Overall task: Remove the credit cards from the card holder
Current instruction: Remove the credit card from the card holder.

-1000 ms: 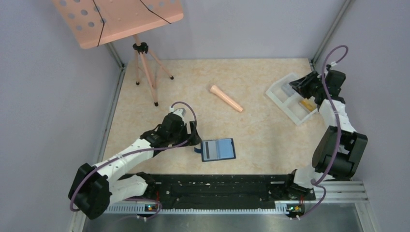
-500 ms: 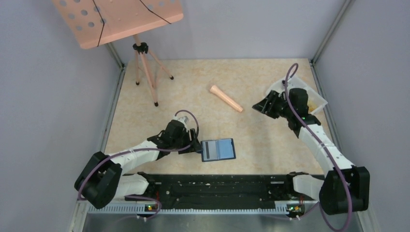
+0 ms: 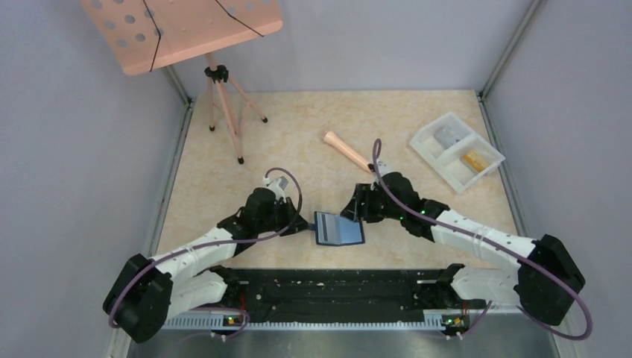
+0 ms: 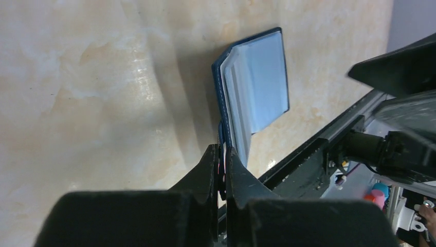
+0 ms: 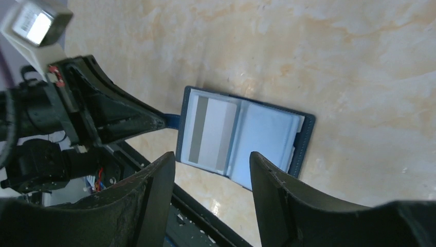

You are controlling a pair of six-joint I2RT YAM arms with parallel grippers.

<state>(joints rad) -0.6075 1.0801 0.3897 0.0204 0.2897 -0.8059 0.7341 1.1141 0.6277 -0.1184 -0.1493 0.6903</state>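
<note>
Open navy card holder (image 3: 339,228) by 6 o'clock edge of table (image 3: 402,253), grey card (image 5: 211,135) pocketed; left gripper (image 4: 222,157) pinching, apparently, its 9 o'clock tab (image 5: 172,121); right gripper (image 3: 356,212) spread at 1 o'clock

light: bright, even; shadows: soft; glare: mild on table (image 4: 140,68)

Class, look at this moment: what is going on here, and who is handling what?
The left gripper is shut on the closing tab of the navy card holder, which lies open on the table. The right gripper, jaws open, hovers just above it, over the blue half, beside a grey striped card in the pocket nearest the tab. A gold card and a grey card already lie in the white tray, one per compartment.
</note>
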